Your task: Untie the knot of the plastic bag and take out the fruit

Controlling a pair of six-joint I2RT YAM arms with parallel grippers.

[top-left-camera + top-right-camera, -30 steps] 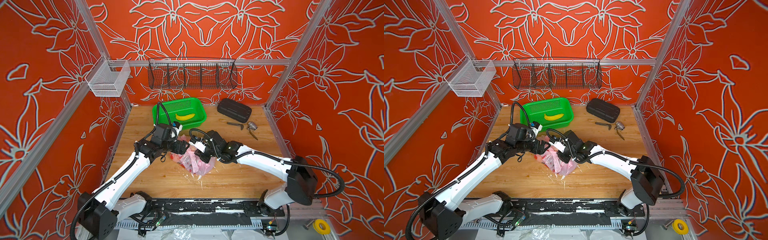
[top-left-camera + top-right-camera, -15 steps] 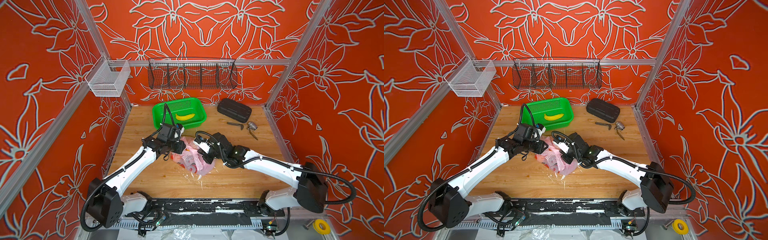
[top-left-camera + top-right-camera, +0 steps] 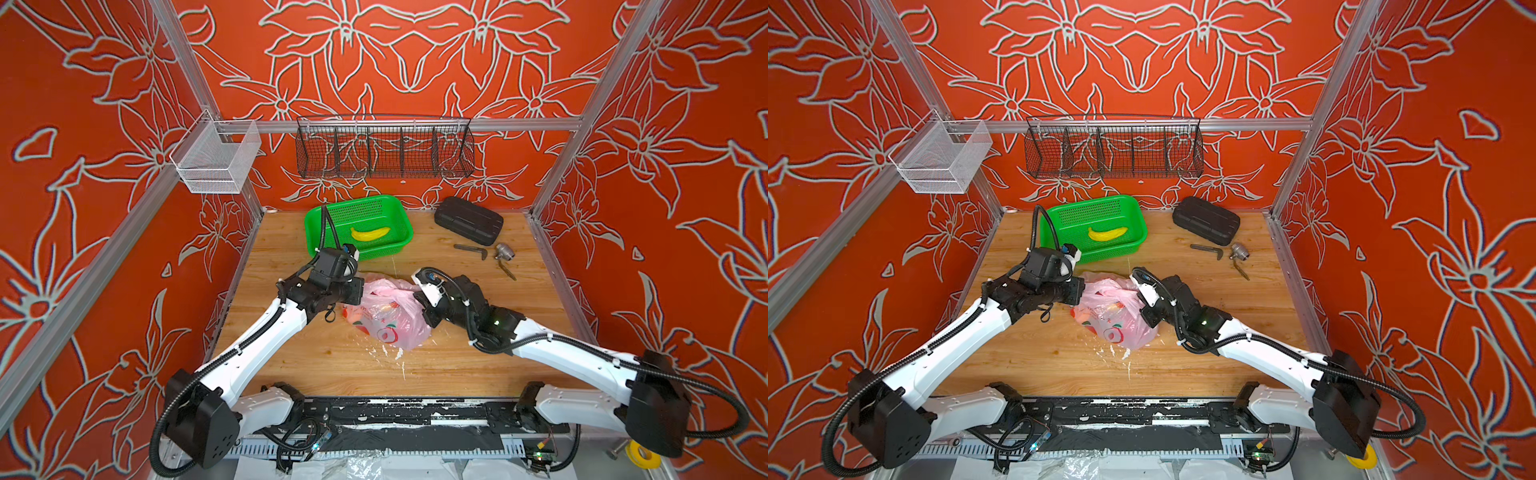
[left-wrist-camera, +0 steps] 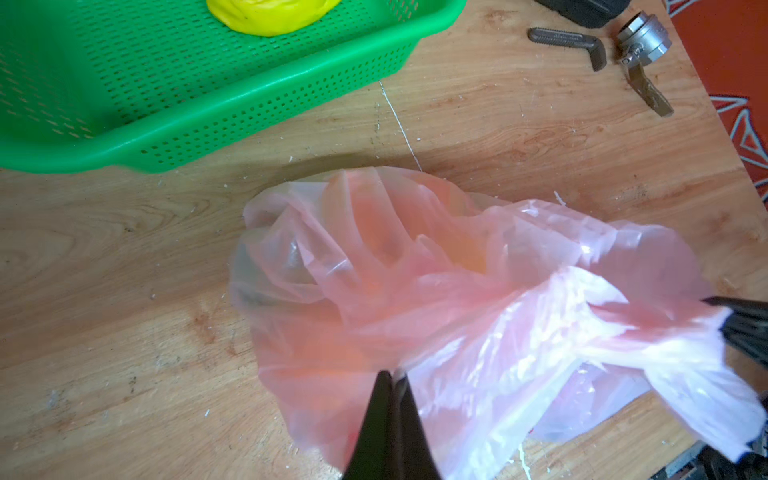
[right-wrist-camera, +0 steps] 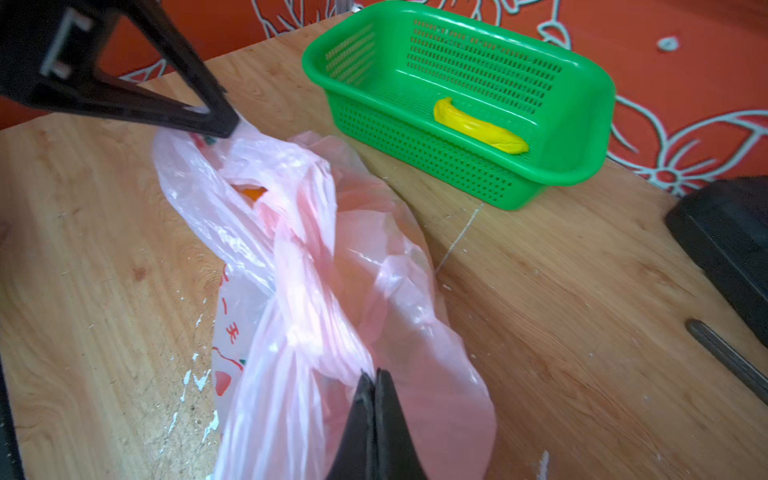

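The pink plastic bag (image 3: 390, 322) (image 3: 1115, 322) lies crumpled on the wooden table between my two grippers. My left gripper (image 4: 392, 374) (image 3: 360, 291) is shut on a fold of the bag's film at its left side. My right gripper (image 5: 372, 374) (image 3: 420, 308) is shut on the bunched handle at the bag's right side. The knot (image 5: 305, 286) is a twisted strand of handles running up from my right fingertips. An orange fruit (image 5: 249, 193) shows through a gap in the bag (image 5: 395, 291). Other fruit is only a blur behind the film (image 4: 415, 270).
A green basket (image 3: 399, 245) (image 5: 582, 124) holding a yellow banana (image 3: 371, 233) stands just behind the bag. A black case (image 3: 468, 220), a metal angle piece (image 3: 471, 250) and a small valve (image 3: 504, 252) lie at the back right. Wire baskets (image 3: 384, 147) hang on the back wall.
My left gripper has shut on the bag's film. Both arms have drawn apart, the right one moving right, and the bag still lies crumpled between them.
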